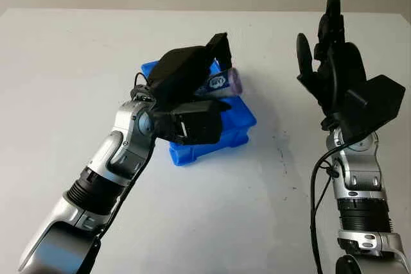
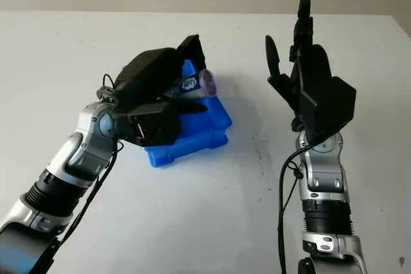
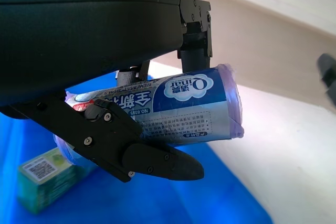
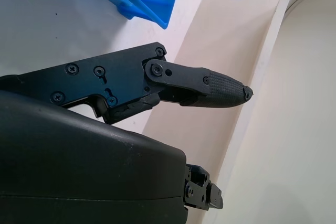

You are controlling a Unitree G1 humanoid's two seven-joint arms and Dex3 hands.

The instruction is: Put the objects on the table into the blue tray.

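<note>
My left hand (image 1: 204, 89) hovers over the blue tray (image 1: 239, 126), shut on a blue and purple roll of plastic bags with white printing. The roll's purple end (image 1: 235, 81) sticks out past the fingers toward the right. A small green box (image 3: 44, 179) lies inside the tray below the roll. My right hand (image 1: 331, 56) is open, raised upright over the table to the right of the tray, holding nothing.
The tray (image 2: 199, 138) sits on a plain white table (image 1: 225, 222) that reaches far to the left, front and back. A black cable (image 1: 316, 190) hangs beside my right forearm.
</note>
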